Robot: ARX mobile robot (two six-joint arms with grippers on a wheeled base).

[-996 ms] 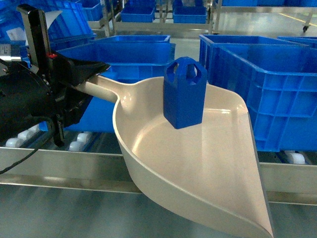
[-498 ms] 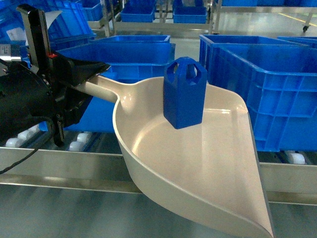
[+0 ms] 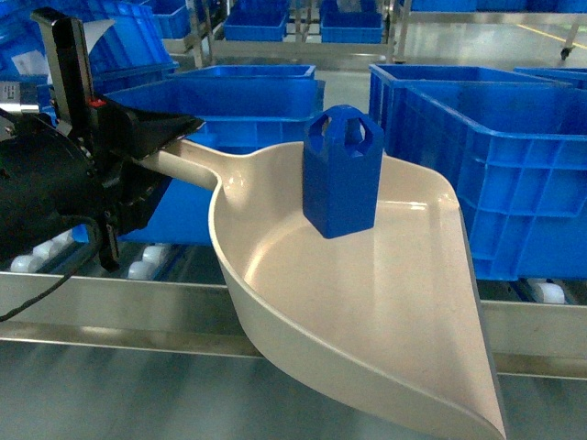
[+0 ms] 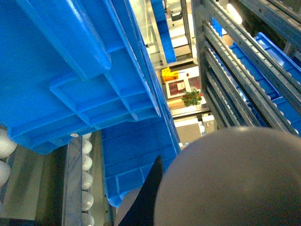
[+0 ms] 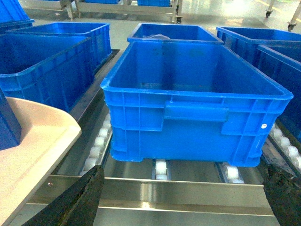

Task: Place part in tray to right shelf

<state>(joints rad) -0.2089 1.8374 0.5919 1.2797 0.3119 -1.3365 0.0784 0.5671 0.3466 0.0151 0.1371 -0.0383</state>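
The tray, a cream scoop, hangs tilted in front of the right shelf's steel rail. Its long handle runs left into my left gripper, which is shut on it. The part, a small blue block with a loop handle, stands upright inside the tray near its back wall. In the left wrist view the tray's rounded underside fills the lower right beside one black finger. My right gripper is open and empty in front of the rail. The tray's edge and the part's corner show at the left.
Large blue crates sit on the white rollers behind the tray, one straight ahead of the right gripper. More crates and racks stand across the aisle. A crate's side stands close by the left wrist.
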